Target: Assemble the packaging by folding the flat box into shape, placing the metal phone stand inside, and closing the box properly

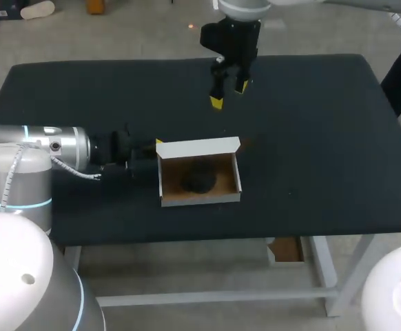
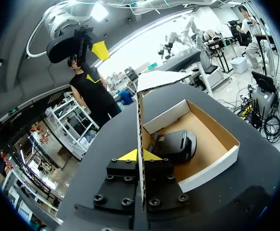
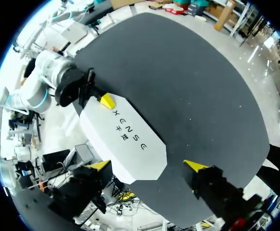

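Note:
The white cardboard box (image 1: 200, 196) stands open at the table's middle, brown inside, with the black phone stand (image 1: 199, 181) lying in it. Its lid (image 1: 199, 147) stands upright along the back. My left gripper (image 1: 156, 145) comes in from the left, shut on the lid's left end (image 2: 140, 125), which shows edge-on between the yellow tips of my left gripper (image 2: 139, 155); the stand (image 2: 177, 145) lies just ahead. My right gripper (image 1: 229, 94) hangs open over the table behind the box. In its own view my right gripper (image 3: 147, 166) is spread wide above the lid's white outer face (image 3: 125, 139).
The black table (image 1: 324, 138) carries nothing else. Bare surface lies on both sides of the box and behind it. The front edge is a short way from the box's front wall.

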Available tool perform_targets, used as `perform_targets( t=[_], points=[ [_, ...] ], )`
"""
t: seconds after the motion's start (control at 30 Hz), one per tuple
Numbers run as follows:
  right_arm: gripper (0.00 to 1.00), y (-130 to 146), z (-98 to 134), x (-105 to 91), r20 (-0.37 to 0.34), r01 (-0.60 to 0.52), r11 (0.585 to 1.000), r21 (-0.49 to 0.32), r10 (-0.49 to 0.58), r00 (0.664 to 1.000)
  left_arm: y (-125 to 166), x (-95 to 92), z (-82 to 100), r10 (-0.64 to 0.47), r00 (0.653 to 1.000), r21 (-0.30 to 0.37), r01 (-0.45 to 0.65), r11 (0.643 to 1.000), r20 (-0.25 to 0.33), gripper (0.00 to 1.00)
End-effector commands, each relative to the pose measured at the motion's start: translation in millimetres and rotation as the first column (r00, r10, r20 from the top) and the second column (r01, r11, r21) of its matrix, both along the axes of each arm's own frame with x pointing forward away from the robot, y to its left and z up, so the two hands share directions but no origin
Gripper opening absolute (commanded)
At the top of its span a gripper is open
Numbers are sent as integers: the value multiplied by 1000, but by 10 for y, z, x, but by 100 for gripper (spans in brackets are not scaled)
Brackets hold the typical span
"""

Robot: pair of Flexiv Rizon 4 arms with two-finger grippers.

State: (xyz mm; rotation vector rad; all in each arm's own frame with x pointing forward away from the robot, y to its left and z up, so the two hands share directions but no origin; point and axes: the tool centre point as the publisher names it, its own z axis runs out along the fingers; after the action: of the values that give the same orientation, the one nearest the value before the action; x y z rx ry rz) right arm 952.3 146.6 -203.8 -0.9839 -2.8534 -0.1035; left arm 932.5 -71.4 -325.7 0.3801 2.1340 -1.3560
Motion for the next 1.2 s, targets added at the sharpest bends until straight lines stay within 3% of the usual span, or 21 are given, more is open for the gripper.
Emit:
perform_targets(
  t=[0.03,0.23,0.37,0.6,0.7,1.2],
  points=[
    [100,-6,15,0,-3,-2,1000,-1,2,1000,5,2,-8,-1,1000,-2,1,1000,2,0],
    [100,-10,14,2,-107,131,991,-3,-130,986,15,-9,-43,9,999,5,-10,1000,47,0],
    [100,-76,13,-35,-225,241,970,-20,-239,945,44,10,-108,29,995,16,-31,999,94,0],
    [100,-121,5,-169,-300,369,925,-85,-377,876,32,-5,-156,30,989,21,-33,999,143,0],
    [100,-124,-15,-244,-362,374,923,-87,-380,852,27,-24,-175,23,986,30,-28,999,162,0],
    [100,-124,-15,-244,-362,374,923,-87,-380,852,23,-98,-202,-17,975,29,10,1000,222,0]
  ],
)
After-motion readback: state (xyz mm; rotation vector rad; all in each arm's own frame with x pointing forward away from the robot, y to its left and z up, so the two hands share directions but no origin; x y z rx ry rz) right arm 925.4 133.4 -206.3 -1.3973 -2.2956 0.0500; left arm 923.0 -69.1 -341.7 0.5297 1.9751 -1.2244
